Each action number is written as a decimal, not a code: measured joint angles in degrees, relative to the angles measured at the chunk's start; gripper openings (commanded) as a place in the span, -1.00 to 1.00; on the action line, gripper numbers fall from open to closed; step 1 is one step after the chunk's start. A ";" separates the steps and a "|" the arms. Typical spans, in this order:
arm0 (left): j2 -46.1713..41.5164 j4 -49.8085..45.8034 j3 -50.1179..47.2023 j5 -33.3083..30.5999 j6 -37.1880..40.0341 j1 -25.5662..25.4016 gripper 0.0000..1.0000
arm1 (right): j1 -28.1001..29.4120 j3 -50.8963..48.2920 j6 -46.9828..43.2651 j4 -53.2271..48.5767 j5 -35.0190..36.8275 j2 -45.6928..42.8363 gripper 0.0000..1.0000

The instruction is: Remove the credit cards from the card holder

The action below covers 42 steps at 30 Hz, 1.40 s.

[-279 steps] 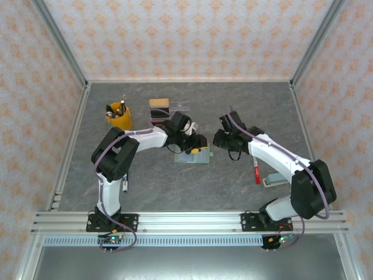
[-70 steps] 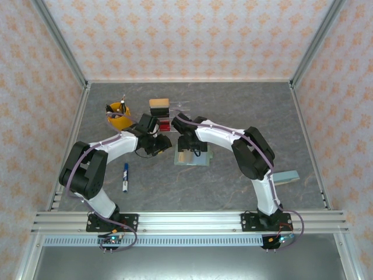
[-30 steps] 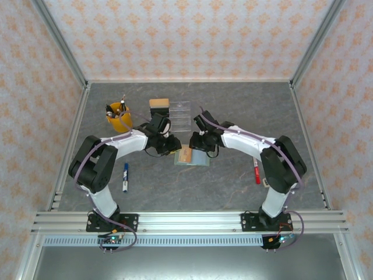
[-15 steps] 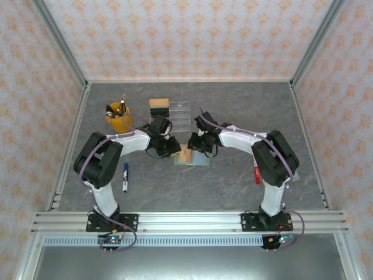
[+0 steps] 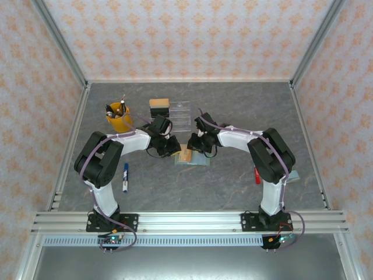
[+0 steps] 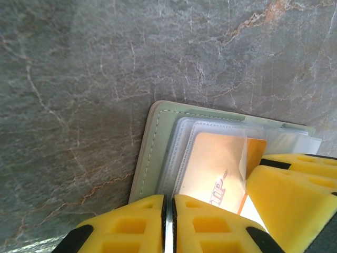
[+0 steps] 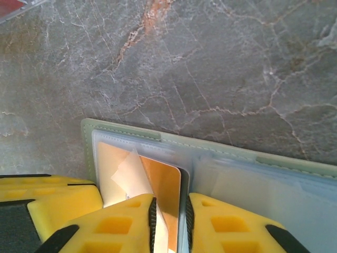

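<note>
The sage-green card holder (image 5: 199,161) lies open on the table, with its clear sleeves facing up. A tan-orange credit card (image 5: 186,155) sits in the left sleeve. From the left, my left gripper (image 5: 174,150) is down at the holder's left edge. In the left wrist view, the left gripper (image 6: 168,224) is shut on a thin clear sleeve edge of the card holder (image 6: 151,153), next to the card (image 6: 213,163). My right gripper (image 7: 169,224) is part open around the edge of the tan-orange card (image 7: 164,182), which pokes out past a lifted sleeve flap of the holder (image 7: 226,148). The right gripper (image 5: 197,146) comes in from the right.
A yellow cup of pens (image 5: 118,116) stands at the back left. A clear acrylic tray (image 5: 179,113) with a tan block (image 5: 158,104) is just behind the holder. A blue marker (image 5: 125,177) lies at the left, and a red item (image 5: 257,175) lies by the right arm.
Both grippers have stayed at the holder. The left gripper's jaws have drawn together on the sleeve edge, and the right arm's elbow has swung slightly inward.
</note>
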 measured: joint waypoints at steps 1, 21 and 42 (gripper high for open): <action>0.00 0.00 0.00 -0.11 0.00 0.00 -0.75 | -0.15 -0.28 0.00 0.63 -0.31 0.00 -0.53; 0.13 -0.26 0.17 -0.35 0.44 0.00 -0.86 | -1.68 -6.32 1.11 9.77 -4.02 -2.19 -0.60; 0.74 -0.48 0.85 -0.55 0.46 0.00 -0.92 | -1.64 -6.38 1.51 9.99 -3.98 -3.72 -0.51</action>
